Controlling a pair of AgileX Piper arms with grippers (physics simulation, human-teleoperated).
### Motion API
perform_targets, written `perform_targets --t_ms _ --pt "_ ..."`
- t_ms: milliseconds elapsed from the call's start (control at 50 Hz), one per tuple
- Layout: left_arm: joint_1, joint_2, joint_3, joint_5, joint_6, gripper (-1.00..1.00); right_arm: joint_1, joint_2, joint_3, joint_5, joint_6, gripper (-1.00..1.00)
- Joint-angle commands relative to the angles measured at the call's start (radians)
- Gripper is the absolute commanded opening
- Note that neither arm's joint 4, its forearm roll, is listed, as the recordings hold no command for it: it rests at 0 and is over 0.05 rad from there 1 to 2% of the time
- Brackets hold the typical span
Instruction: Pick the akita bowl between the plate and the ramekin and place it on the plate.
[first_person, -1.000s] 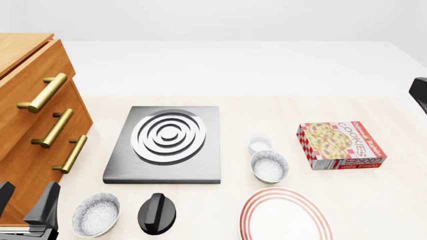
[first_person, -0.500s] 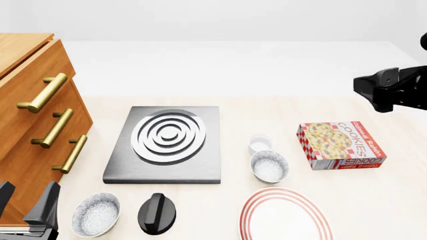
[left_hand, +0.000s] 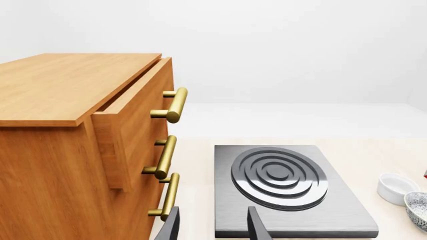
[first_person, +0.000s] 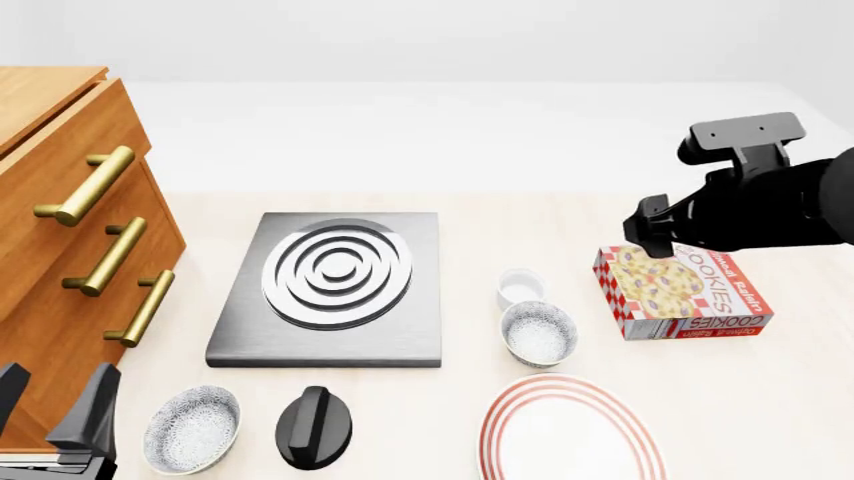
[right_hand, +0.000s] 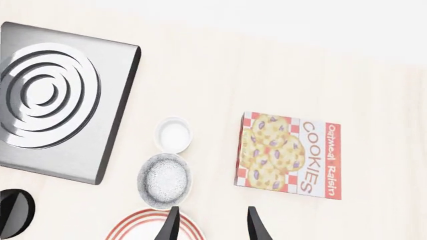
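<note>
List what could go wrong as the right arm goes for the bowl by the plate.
1. The akita bowl sits right against the ramekin, so a finger could knock the ramekin.
2. A look-alike second bowl sits near the left gripper; picking it would be wrong.
3. The right gripper hangs high near the cookie box; a low sweep might clip it.
</note>
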Motion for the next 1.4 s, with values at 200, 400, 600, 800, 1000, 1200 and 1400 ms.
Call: perform_targets --t_ms 200,400,600,800,1000,1200,1400 --pt "0.000 0.000 0.000 0.000 0.000 1.00 -0.021 0.154 0.098 -0.140 0.061 1.00" --pt "0.000 0.000 0.000 0.000 0.000 1.00 0.050 0.307 0.085 -0.222 0.189 1.00" --pt "0.000 0.000 0.000 0.000 0.000 1.00 0.046 0.391 0.097 -0.301 0.206 1.00" --pt "0.000 0.000 0.000 0.000 0.000 1.00 0.052 0.461 0.110 -0.366 0.234 1.00" --pt "0.000 0.000 0.000 0.000 0.000 1.00 0.086 0.488 0.140 -0.402 0.295 1.00" --pt "0.000 0.000 0.000 0.000 0.000 1.00 0.096 0.432 0.176 -0.398 0.283 1.00" --pt "0.000 0.000 0.000 0.000 0.000 1.00 0.085 0.366 0.214 -0.390 0.255 1.00"
